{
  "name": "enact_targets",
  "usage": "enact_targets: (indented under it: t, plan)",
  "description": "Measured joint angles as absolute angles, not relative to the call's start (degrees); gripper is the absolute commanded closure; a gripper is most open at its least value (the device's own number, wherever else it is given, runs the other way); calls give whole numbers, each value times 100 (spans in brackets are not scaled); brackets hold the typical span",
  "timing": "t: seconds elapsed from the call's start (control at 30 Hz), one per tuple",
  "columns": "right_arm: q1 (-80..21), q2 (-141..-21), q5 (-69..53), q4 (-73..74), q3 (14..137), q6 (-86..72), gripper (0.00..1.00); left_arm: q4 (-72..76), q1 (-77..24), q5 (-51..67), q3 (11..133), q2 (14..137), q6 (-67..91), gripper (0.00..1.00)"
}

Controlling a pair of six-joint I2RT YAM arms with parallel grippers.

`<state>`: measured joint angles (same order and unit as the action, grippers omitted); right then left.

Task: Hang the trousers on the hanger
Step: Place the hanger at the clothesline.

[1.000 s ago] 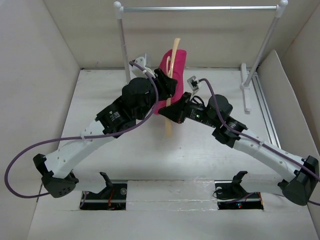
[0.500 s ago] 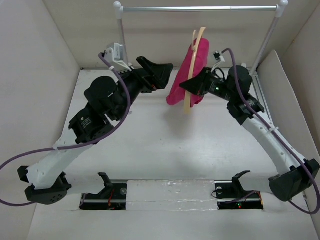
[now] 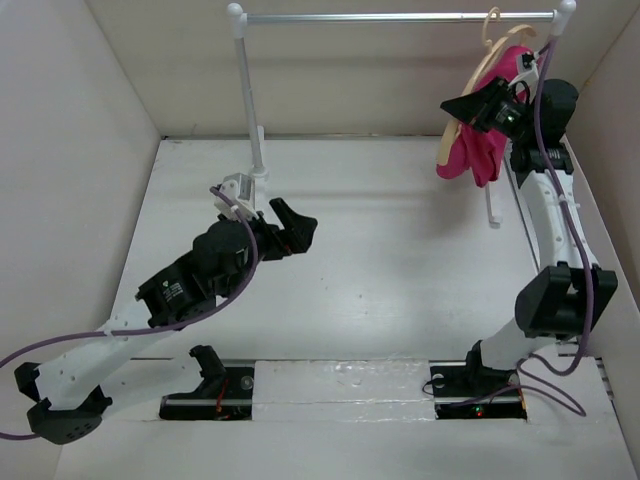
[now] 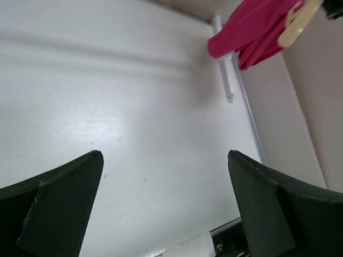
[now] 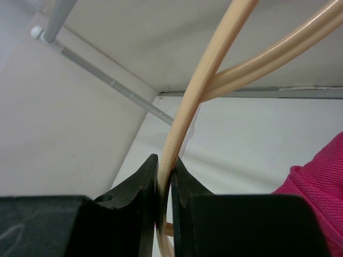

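Observation:
The magenta trousers [image 3: 482, 140] hang draped over the tan wooden hanger [image 3: 445, 148] at the far right, high above the table. The hanger's hook reaches up by the right end of the rail [image 3: 400, 17]; I cannot tell whether it rests on the rail. My right gripper [image 3: 470, 104] is shut on the hanger's arm [image 5: 214, 64], with the jaws pinching the wood at the right gripper's tips [image 5: 164, 167]; pink cloth [image 5: 316, 174] shows beside them. My left gripper [image 3: 297, 226] hovers over mid-table, left of centre. In its wrist view the left gripper [image 4: 165, 160] is open with nothing between the fingers, and the trousers [image 4: 252, 32] are far off.
The white-and-silver rail frame stands at the back on a left post [image 3: 250, 110] and a right post with a foot [image 3: 492, 205]. A metal track [image 3: 530, 215] runs along the right side. Beige walls enclose the white table [image 3: 370, 260].
My right arm has carried the hanger and trousers up and right, to the rail's right end. My left gripper has opened, let go and drawn back toward the near left.

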<state>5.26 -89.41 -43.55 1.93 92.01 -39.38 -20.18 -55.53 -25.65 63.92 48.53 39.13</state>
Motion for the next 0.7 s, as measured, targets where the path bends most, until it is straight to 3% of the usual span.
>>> enact_targets:
  t: [0.33,0.7]
  plan:
    - [978,-10189,-4866,-491,10016,-4657,100,-2443,-5553,-2462,5857,4438,4499,1]
    - [961,-10154,-5306,-1461,10055,-5321,100,-2410,-5555,-2241,5472,4545,4746,1]
